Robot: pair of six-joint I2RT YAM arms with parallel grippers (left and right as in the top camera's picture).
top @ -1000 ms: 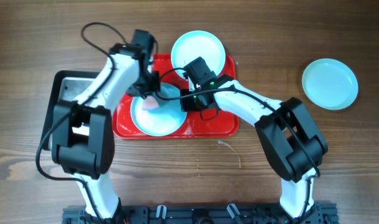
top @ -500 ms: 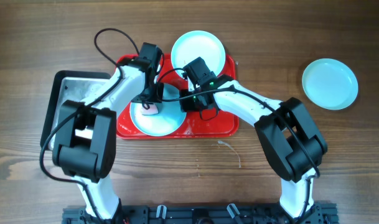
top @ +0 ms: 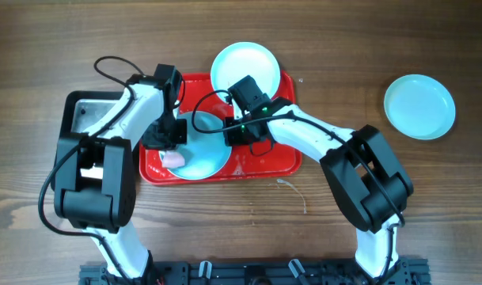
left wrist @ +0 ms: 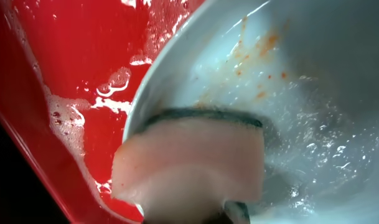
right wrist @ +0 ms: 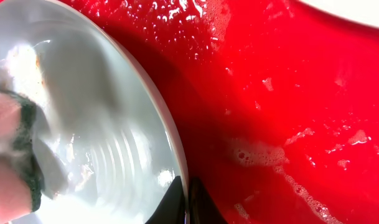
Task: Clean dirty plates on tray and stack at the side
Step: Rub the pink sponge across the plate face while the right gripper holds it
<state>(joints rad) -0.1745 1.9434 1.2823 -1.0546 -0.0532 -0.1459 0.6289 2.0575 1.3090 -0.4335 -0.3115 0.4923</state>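
Sponge (left wrist: 189,168) hides left jaws; plate (left wrist: 326,74) cropped

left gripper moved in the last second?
Yes. The left gripper, shut on the sponge, shifted toward the silver tray and down the frame.

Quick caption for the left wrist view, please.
Pink, dark-backed sponge pressed on orange-specked pale turquoise round plate over sudsy red plastic tray.

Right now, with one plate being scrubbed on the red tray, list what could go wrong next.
1. The right gripper pinches only the wet plate's thin rim; scrubbing pressure may make it slip.
2. The left gripper's sponge sits at the plate's edge and could slide off onto the sudsy tray.
3. The second plate overhangs the tray's far rim; a jolt might tip it.
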